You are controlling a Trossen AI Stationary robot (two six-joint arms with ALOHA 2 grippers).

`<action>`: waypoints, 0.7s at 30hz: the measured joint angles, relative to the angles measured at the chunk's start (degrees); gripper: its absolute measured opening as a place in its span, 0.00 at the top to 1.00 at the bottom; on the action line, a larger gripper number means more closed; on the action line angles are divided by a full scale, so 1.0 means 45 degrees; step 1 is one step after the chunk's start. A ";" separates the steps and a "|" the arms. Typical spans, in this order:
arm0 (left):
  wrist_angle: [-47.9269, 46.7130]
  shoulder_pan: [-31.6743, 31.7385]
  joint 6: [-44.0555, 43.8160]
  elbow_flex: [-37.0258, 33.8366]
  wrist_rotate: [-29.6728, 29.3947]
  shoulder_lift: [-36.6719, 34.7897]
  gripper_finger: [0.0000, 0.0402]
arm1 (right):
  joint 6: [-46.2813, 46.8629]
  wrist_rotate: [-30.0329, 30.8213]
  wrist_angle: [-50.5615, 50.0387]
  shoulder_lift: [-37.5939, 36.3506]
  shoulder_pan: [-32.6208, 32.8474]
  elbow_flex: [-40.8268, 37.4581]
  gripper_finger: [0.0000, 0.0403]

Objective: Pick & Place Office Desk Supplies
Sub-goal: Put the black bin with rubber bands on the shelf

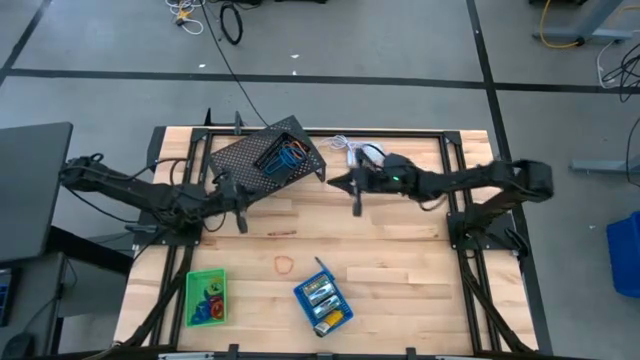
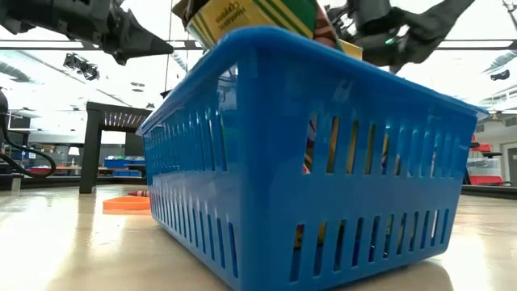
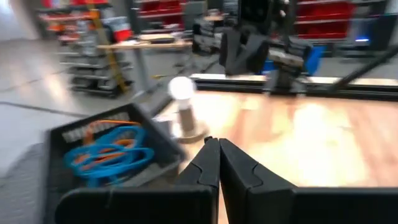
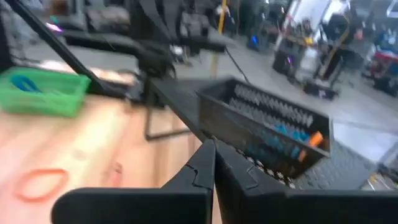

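Four views are given, and each shows something the others hide. Only from the high view is the whole table [image 1: 400, 250] laid out: the blue tray [image 1: 322, 305] near the front edge, the green tray [image 1: 206, 297] to its left, an orange loop [image 1: 284, 265] lying flat on the wood between them and farther back, and the black mesh tray [image 1: 281, 152] set on the large black mesh rack [image 1: 238, 160] at the rear. In the low view the frame is almost filled by the blue tray's slotted wall [image 2: 323, 170], over whose rim yellow-green crayon boxes [image 2: 250, 18] are seen; the orange loop [image 2: 127, 204] shows low beside it. Blue and orange loops [image 3: 102, 155] are seen piled in the black mesh tray in the left wrist view, where a silver dome-shaped thing [image 3: 184, 112] stands just beyond the tray. Small blue items, not clearly made out, lie in the green tray. The left gripper [image 1: 240, 222] is held near the front of the rack, its fingers [image 3: 205, 165] pressed together with nothing between them. The right gripper [image 1: 357, 207] is held beside the rack's right end, likewise closed on nothing. The orange loop lies well apart from both grippers, toward the front, and the blue and green trays lie farther off still.
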 joint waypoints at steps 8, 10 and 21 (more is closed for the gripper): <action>-0.2330 -0.0010 -0.0780 0.0024 -0.1724 -0.2004 0.99 | 0.0225 -0.0078 -0.0514 0.2646 -0.0896 0.2129 0.99; -0.3226 0.0000 -0.1300 0.0019 -0.2364 -0.2597 0.99 | 0.0131 0.0177 -0.0613 0.2888 -0.1031 0.2520 0.99; -0.6208 0.1017 -0.3627 0.0010 -0.2810 -0.3661 1.00 | -0.0304 0.1052 -0.1505 0.3110 -0.1590 0.3324 1.00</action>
